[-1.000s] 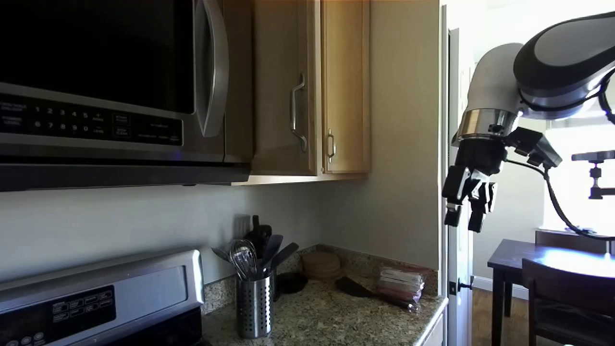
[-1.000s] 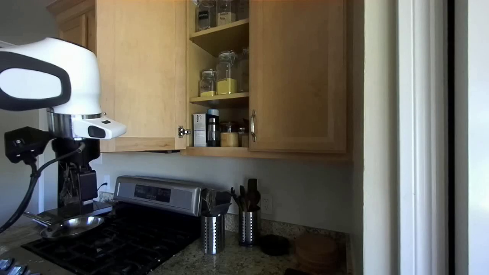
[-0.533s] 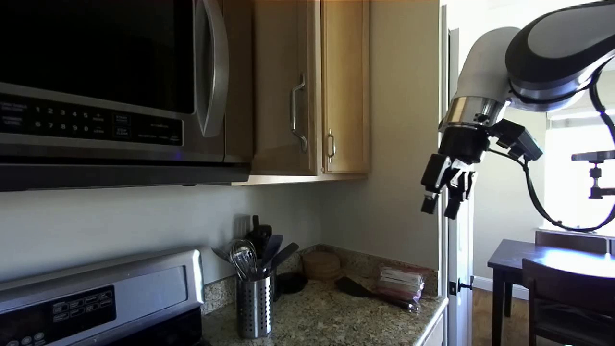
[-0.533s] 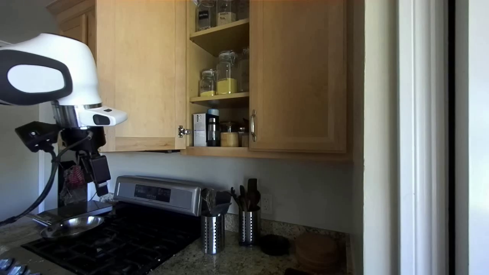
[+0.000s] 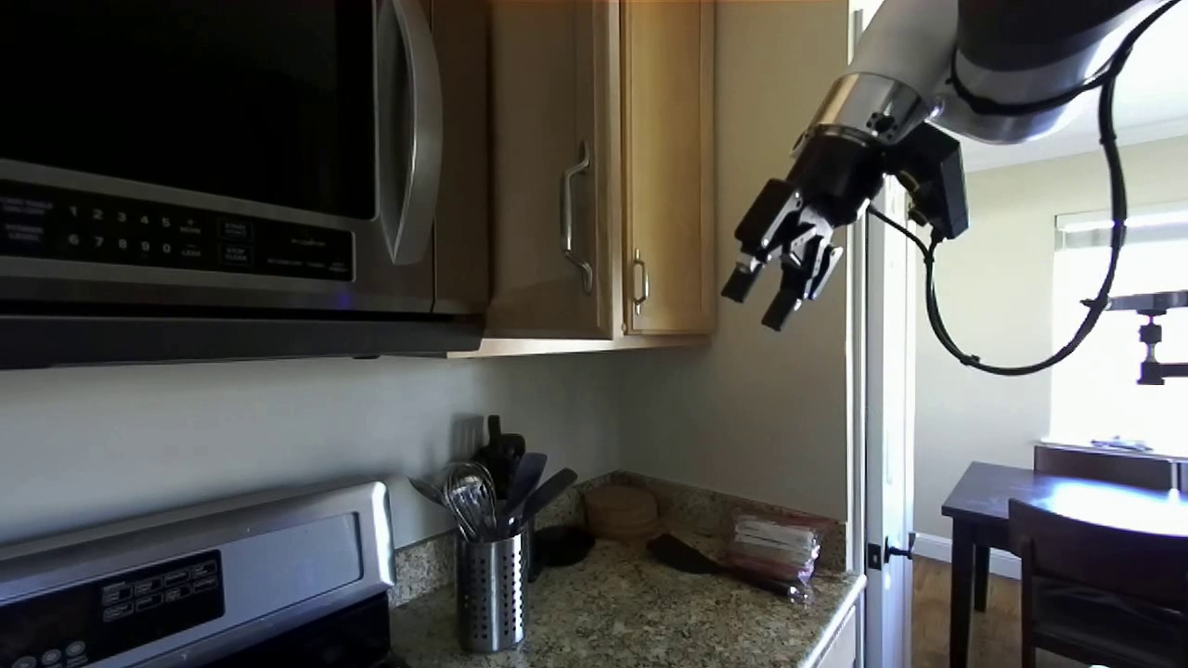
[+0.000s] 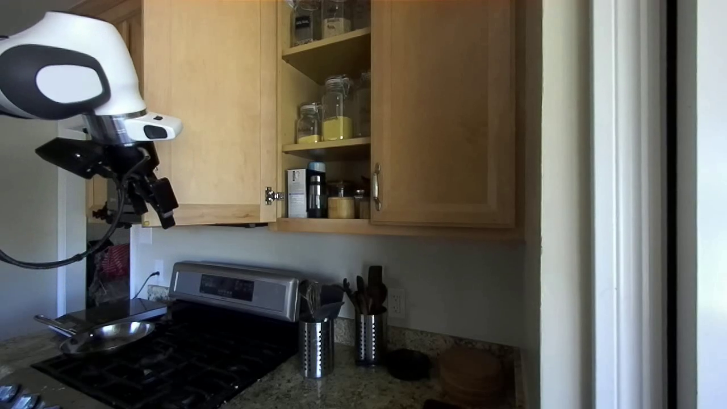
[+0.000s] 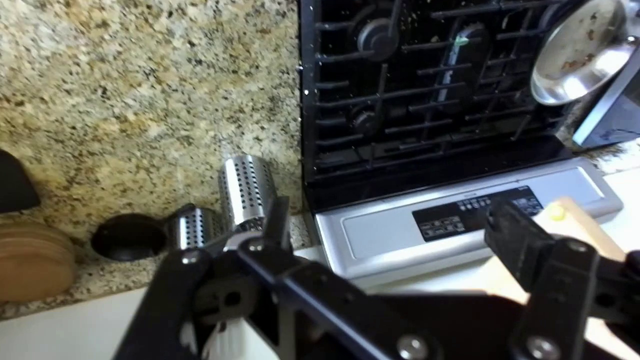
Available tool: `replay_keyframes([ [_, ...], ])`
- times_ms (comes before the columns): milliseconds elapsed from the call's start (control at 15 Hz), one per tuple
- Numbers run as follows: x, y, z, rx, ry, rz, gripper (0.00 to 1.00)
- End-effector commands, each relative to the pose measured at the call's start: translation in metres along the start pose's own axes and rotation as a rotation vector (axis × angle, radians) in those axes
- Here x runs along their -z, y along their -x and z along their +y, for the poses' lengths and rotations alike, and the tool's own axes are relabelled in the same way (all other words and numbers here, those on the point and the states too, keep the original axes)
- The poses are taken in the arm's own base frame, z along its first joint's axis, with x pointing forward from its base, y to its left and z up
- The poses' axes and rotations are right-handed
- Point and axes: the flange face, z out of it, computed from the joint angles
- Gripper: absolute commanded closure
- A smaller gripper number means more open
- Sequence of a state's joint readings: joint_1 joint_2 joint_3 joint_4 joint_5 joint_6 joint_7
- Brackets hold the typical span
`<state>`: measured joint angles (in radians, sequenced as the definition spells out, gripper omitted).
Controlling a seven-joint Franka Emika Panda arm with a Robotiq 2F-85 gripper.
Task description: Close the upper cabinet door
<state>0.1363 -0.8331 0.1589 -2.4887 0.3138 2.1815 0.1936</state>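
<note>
Raised and drawn toward the cabinet (image 6: 324, 225) since a moment ago, my end effector (image 5: 761, 295) also tilts further outward, while all that stands on the tabletop (image 5: 608, 612) has stayed put. It is released, its two fingers (image 7: 517, 240) parted widely in the wrist view. Behind one of them I see a pale wooden corner with a yellow spot (image 7: 556, 212), the lower corner of the upper cabinet door (image 6: 213, 108). That door stands swung open, and in an exterior view a gap lies between it and my fingers. Its outer face, with a slim silver handle (image 5: 566, 218), shows beside the microwave (image 5: 186, 102); its hinged side meets the shelves (image 6: 324, 59), where glass jars (image 6: 337, 122), a carton (image 6: 296, 196) and a dark flask (image 6: 316, 199) stand. Past these, the matching door (image 6: 446, 113) lies closed. Beneath me, in the wrist view, is the stove (image 7: 375, 235), a steel pan (image 7: 575, 50) near its edge. Next to it on the tabletop, two perforated steel holders (image 6: 317, 349) stand upright, filled with utensils (image 6: 375, 281), and near them lie a black round item (image 6: 408, 363) and a tan round stack (image 6: 468, 372). Further along, in an exterior view, a dark flat tool (image 5: 682, 555) lies beside a clear plastic bag (image 5: 775, 547).
</note>
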Motion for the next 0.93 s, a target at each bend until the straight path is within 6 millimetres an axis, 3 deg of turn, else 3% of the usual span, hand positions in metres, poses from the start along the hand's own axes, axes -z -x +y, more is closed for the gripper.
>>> replay_keyframes([
  [0, 0.016, -0.026, -0.033, 0.071, -0.086, 0.056, 0.00],
  [400, 0.048, -0.053, -0.086, 0.150, -0.154, 0.175, 0.00],
  [867, 0.079, -0.061, -0.143, 0.198, -0.184, 0.284, 0.00],
])
